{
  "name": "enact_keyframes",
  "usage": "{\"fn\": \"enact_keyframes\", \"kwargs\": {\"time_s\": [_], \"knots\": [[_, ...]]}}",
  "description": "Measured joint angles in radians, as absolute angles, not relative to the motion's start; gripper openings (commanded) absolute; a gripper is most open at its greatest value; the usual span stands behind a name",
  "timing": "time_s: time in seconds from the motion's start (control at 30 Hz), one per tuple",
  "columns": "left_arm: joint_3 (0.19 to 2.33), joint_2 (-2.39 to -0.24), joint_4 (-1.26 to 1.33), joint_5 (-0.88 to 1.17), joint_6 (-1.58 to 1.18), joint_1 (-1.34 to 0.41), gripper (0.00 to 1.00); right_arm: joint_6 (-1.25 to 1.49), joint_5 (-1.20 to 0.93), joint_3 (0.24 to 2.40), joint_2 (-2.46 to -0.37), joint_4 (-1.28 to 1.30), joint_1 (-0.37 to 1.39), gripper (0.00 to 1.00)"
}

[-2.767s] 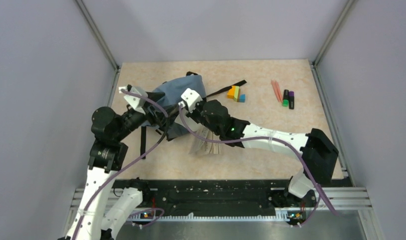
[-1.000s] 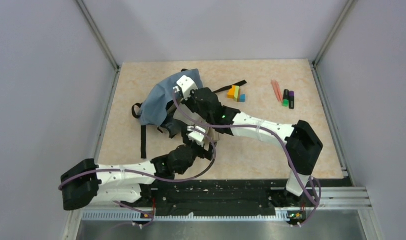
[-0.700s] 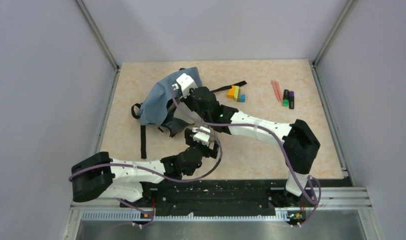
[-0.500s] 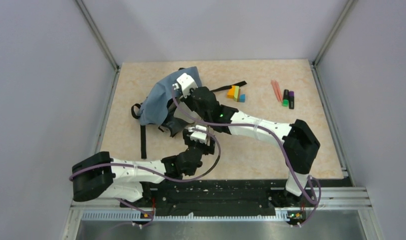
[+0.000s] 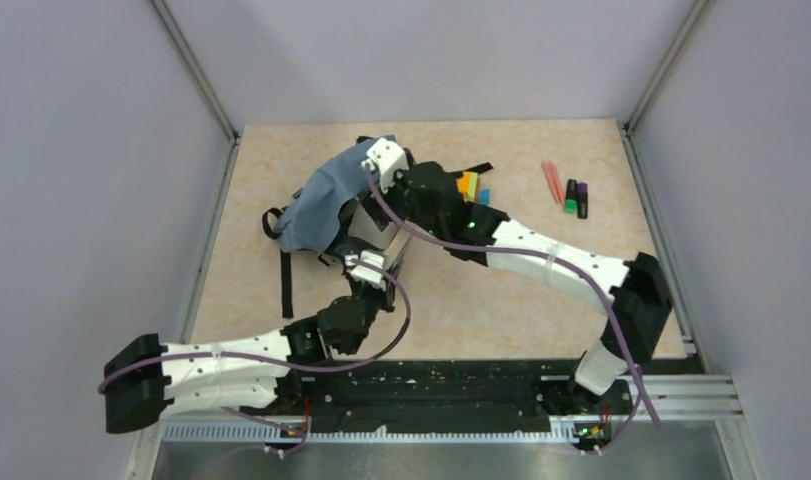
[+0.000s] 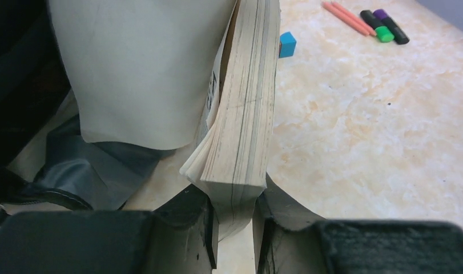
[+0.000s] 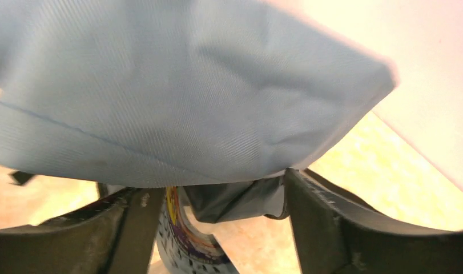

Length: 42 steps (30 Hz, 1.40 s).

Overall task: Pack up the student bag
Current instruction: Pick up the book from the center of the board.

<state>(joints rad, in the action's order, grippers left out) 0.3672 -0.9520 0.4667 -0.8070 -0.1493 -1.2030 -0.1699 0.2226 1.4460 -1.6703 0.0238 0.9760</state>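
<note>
The student bag [image 5: 316, 200], dusty blue with black straps, lies at the table's left middle. A thick book [image 5: 374, 228] with a pale cover stands at the bag's dark opening. In the left wrist view my left gripper [image 6: 234, 214] is shut on the book [image 6: 243, 114] at the lower corner of its page block. My right gripper [image 5: 366, 192] sits over the bag's top. Its jaws stand wide apart under the blue fabric [image 7: 189, 85] in the right wrist view. Loose dark lining hangs between my right gripper's [image 7: 217, 191] fingers.
Coloured blocks [image 5: 473, 185] lie right of the bag, partly behind the right arm. Two pink pencils [image 5: 553, 182] and two highlighters [image 5: 577, 198] lie at the far right. A printed purple-and-yellow edge [image 7: 180, 242] shows low in the right wrist view; I cannot tell what it is.
The left arm swung from the bag to the book and its jaws shut on the book's corner. The right gripper opened over the bag's top.
</note>
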Motion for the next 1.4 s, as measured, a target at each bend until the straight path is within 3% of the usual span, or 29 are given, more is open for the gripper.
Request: {"fn": "enact_keyframes", "kwargs": {"time_s": [0.13, 0.47, 0.77, 1.1, 1.2, 1.3, 1.37, 1.4], "knots": [[0.363, -0.823, 0.388, -0.702, -0.147, -1.131, 0.00, -0.144, 0.086, 1.422, -1.545, 0.041, 0.915, 0.90], [0.363, -0.578, 0.171, -0.292, -0.172, -0.847, 0.00, -0.006, -0.464, 1.113, -1.254, -0.144, 0.538, 0.91], [0.365, -0.532, 0.086, 0.043, -0.182, -0.731, 0.00, 0.029, -0.852, 0.807, -1.212, -0.312, 0.523, 0.91], [0.408, -0.546, 0.083, 0.239, -0.191, -0.715, 0.00, 0.075, -0.970, 0.746, -1.271, -0.546, 0.524, 0.91], [0.408, -0.558, 0.083, 0.263, -0.191, -0.708, 0.00, 0.082, -0.985, 0.746, -1.322, -0.602, 0.533, 0.84], [0.408, -0.566, 0.083, 0.281, -0.192, -0.704, 0.00, 0.091, -1.000, 0.748, -1.371, -0.625, 0.558, 0.68], [0.408, -0.566, 0.083, 0.288, -0.192, -0.702, 0.00, 0.090, -1.008, 0.754, -1.398, -0.617, 0.586, 0.52], [0.408, -0.566, 0.084, 0.289, -0.192, -0.701, 0.00, 0.087, -1.011, 0.759, -1.406, -0.608, 0.602, 0.35]]}}
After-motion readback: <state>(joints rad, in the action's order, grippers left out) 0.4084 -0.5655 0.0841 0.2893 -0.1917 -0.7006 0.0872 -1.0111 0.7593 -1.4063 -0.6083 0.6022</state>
